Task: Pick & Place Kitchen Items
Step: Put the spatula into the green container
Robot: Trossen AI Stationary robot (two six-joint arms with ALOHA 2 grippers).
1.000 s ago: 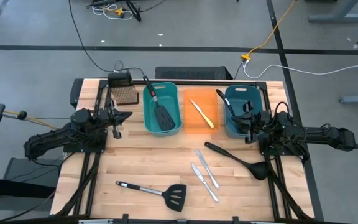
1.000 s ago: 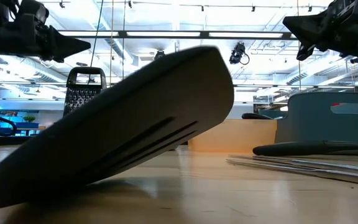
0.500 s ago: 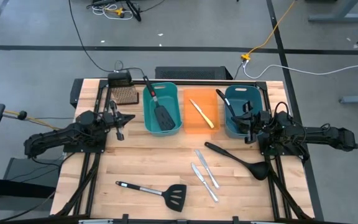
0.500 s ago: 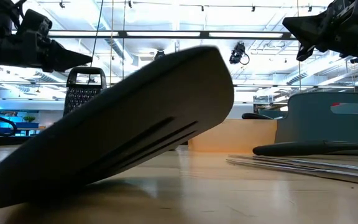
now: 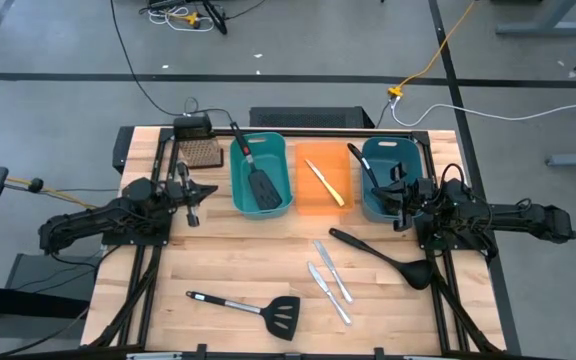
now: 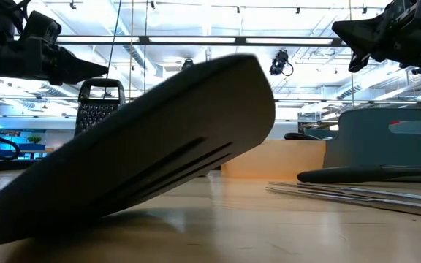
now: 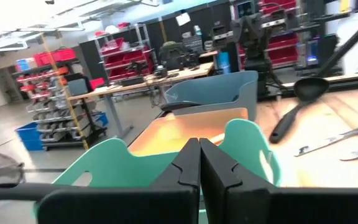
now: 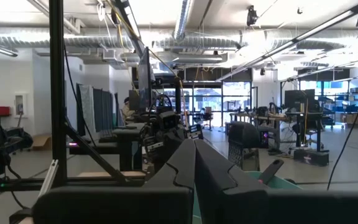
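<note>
Table (image 5: 228, 260): wooden top, seen whole only from above. Left teal bin (image 5: 259, 150): holds one spatula (image 5: 260, 182). Orange bin (image 5: 323, 200): holds the yellow-handled knife (image 5: 325, 182). Right teal bin (image 5: 383, 160): holds one ladle (image 5: 361, 166). Left gripper (image 5: 200, 190): just beside the left teal bin, fingers pressed together, empty. Right gripper (image 5: 398, 196): over the right teal bin's near edge, fingers closed, empty.

Loose on the table: second ladle (image 5: 383, 258) just in front of the right gripper; second spatula (image 5: 251, 308) at the front edge, well apart from both grippers, its blade filling the low view (image 6: 145, 175); two silver knives (image 5: 330, 278) between them.
</note>
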